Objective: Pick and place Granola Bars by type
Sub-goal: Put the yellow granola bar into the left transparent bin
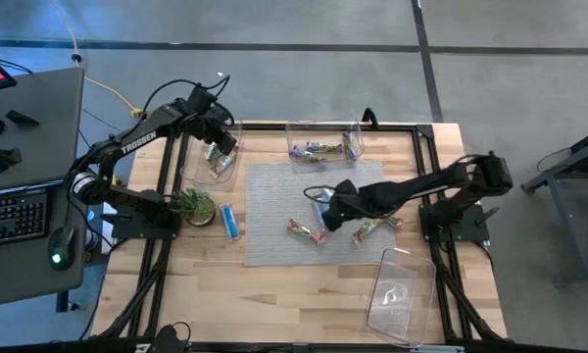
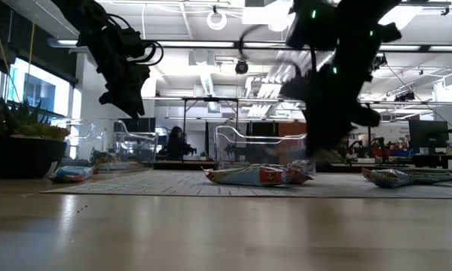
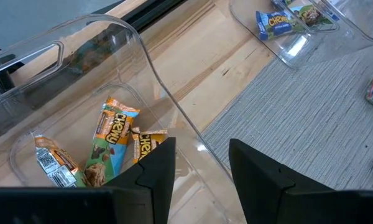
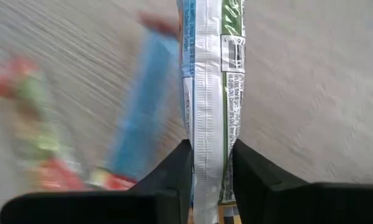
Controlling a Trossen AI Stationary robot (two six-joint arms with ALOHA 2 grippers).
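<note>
- Closest to the right wrist camera: a white-backed bar (image 4: 208,93) runs lengthwise between the right gripper (image 4: 209,163) fingers, which sit tight on both its sides — grip looks made or about made.
- High view puts the right gripper (image 1: 331,208) low over the grey mat (image 1: 274,186), mid-table, beside a blue bar (image 4: 140,112).
- Step in hand, as a judgement: picking one bar off the mat.
- Left gripper (image 3: 202,165) is parted, holding nothing, hovering over the left clear bin (image 3: 105,37) that holds orange bars (image 3: 109,140).
- Back bin (image 1: 323,142) already holds a few bars; near-right bin (image 1: 402,294) looks bare of bars.
- Loose on the mat: a red-ended bar (image 1: 306,231) and a green one (image 1: 372,227); another blue bar (image 1: 231,222) lies on wood by the plant (image 1: 194,204).
- Next move calls for a straight lift, reading the wrapper type, then carrying it to the matching bin; which bin cannot be told yet.
</note>
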